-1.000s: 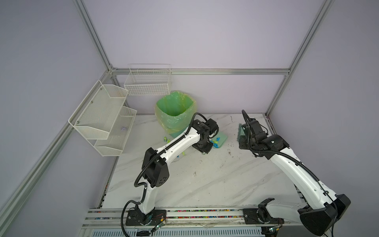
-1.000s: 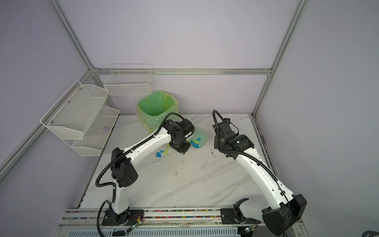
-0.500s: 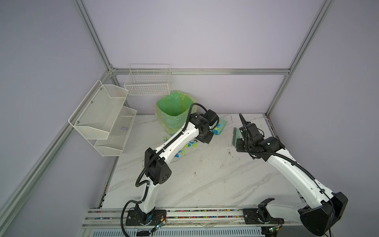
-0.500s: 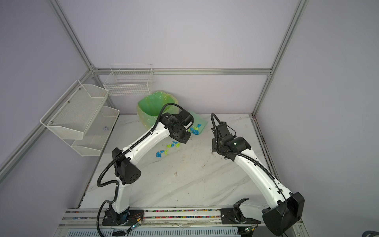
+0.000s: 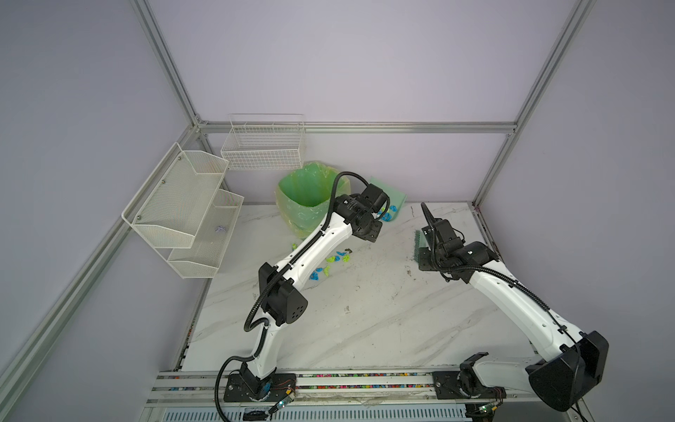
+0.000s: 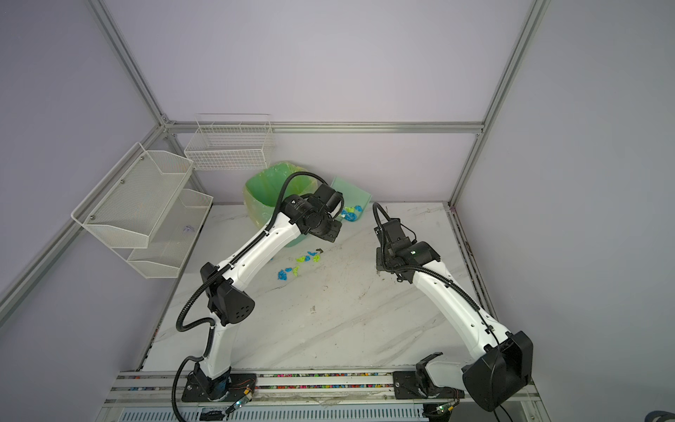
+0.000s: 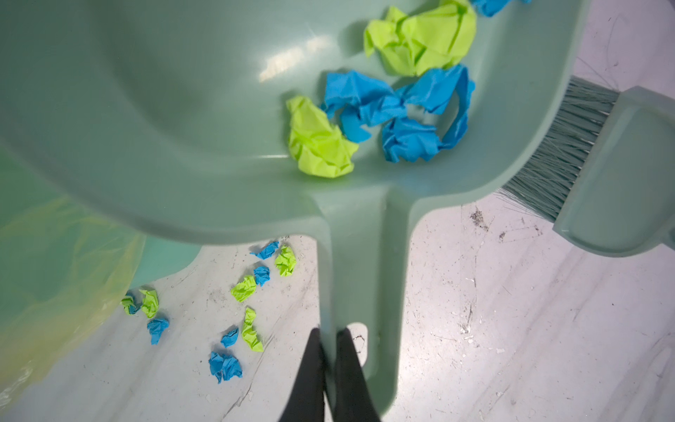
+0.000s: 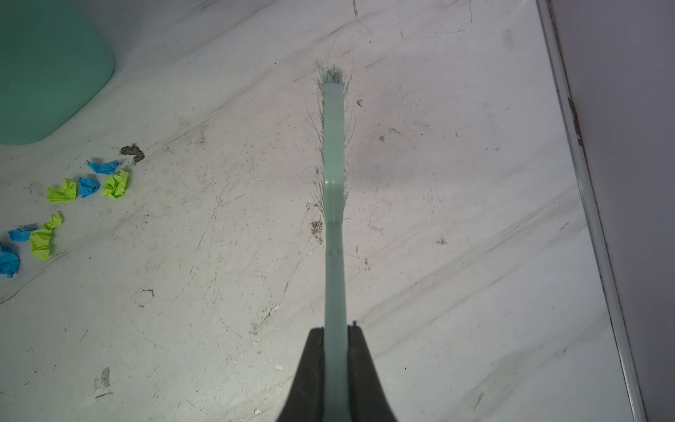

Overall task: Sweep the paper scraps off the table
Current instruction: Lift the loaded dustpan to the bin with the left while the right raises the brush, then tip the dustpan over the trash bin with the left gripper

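The left jaws pinch the handle of the dustpan [image 7: 164, 109], held up beside the green bin [image 5: 307, 193] (some paper scraps [image 7: 387, 109] sit inside the pan). More paper scraps lie on the tabletop [image 5: 365, 329] under that arm. The right jaws squeeze the brush [image 8: 334, 153].

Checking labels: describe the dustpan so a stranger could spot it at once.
At the back of the table stands a bin lined with a green bag. Just right of it, the left gripper holds the dustpan up by its handle. Unlike the bristled brush, it is a smooth pale-green scoop carrying paper scraps.
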Available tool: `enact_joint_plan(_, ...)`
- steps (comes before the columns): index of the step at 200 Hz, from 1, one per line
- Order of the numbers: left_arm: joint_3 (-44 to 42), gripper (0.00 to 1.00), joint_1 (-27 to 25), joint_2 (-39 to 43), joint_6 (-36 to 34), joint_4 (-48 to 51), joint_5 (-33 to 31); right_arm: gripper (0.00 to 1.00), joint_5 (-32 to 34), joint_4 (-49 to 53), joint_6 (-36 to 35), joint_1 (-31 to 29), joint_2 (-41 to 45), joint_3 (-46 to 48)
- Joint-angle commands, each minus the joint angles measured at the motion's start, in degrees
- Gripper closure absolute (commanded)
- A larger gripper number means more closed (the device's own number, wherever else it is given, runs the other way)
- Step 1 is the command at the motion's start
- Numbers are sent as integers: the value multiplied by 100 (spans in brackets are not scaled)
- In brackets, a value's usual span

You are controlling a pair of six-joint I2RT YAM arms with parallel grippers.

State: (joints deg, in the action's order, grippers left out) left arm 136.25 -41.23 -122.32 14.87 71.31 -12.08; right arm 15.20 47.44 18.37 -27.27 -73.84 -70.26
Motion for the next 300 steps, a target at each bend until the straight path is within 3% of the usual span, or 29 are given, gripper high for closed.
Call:
enact_joint_plan(1, 627, 100, 62, 32, 214, -295, -114, 100, 2, -202, -84, 46, -25, 17)
enact_joint_plan(43, 951, 100, 234, 45, 464, -248, 122, 100, -134, -455, 2, 64, 50, 236)
enact_joint_plan(115, 982, 100, 377, 203, 446, -614, -53, 100, -179, -486, -36, 96, 133, 386)
enact_joint_plan(160, 1155, 100, 817, 285, 483, -324, -88, 100, -263, -491, -98, 103, 48, 301)
enact_joint_plan(249, 1334, 100, 1239, 848, 215, 86, -527, 100, -355, -648, -99, 115, 7, 382)
enact_joint_plan(300, 891, 100, 1768, 1130, 34, 316, -971, 100, -550, -788, -106, 110, -34, 445)
